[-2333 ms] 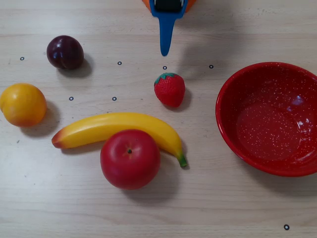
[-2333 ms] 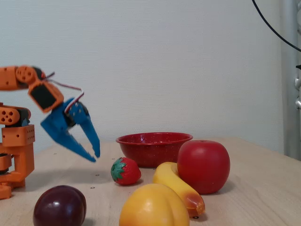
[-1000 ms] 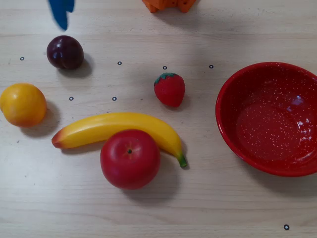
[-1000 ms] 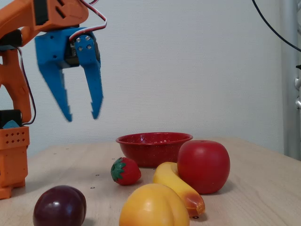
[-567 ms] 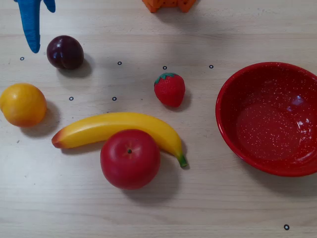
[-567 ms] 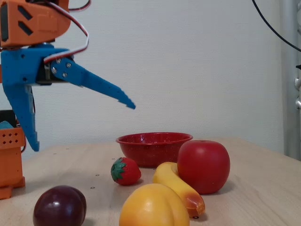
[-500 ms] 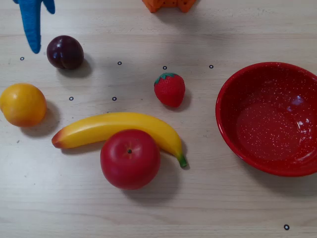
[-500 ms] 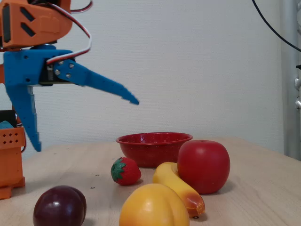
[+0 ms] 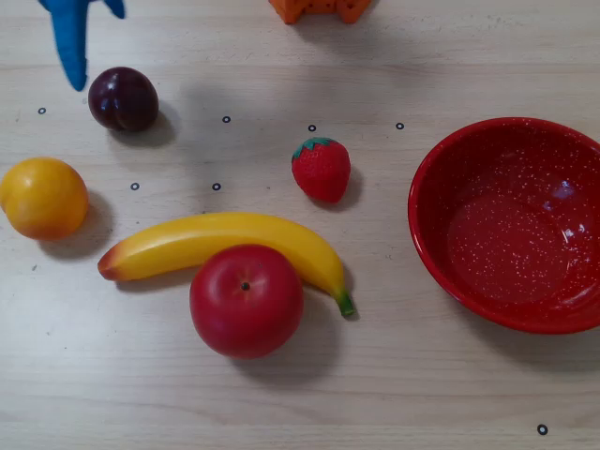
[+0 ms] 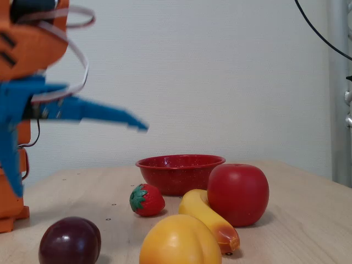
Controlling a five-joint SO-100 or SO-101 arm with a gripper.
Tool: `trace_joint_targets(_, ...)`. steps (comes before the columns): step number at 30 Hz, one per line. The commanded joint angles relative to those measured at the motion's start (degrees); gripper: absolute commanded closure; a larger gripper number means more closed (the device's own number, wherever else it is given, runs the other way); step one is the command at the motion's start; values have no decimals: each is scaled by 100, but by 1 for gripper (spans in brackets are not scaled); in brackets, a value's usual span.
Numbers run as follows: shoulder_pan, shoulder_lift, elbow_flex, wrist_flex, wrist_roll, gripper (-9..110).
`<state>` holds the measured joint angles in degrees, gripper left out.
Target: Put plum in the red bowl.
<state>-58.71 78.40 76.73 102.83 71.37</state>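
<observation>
The plum (image 9: 123, 98) is small, glossy and dark purple, and lies on the table at the upper left of the overhead view. In the fixed view it sits at the front left (image 10: 70, 241). The red bowl (image 9: 441, 178) with white speckles stands empty at the right edge, and at the back middle of the fixed view (image 10: 180, 174). My blue gripper (image 10: 80, 159) is wide open and empty, held above the table. One finger points down, the other points out toward the bowl. In the overhead view the gripper (image 9: 94, 47) has one fingertip (image 9: 75, 75) just left of the plum.
An orange fruit (image 9: 42, 197), a banana (image 9: 225, 244), a red apple (image 9: 246, 300) and a strawberry (image 9: 322, 169) lie on the table too. The arm's orange base (image 10: 11, 209) stands at the left in the fixed view.
</observation>
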Motion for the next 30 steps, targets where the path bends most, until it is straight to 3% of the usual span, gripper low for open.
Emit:
trace_joint_targets(1, -79, 686, 53, -413, -70, 26)
trace_joint_targets(6, -44, 571, 439, -1063, -97, 25)
trace_joint_targets(30, -264, -554, 237, -1934, 404, 27)
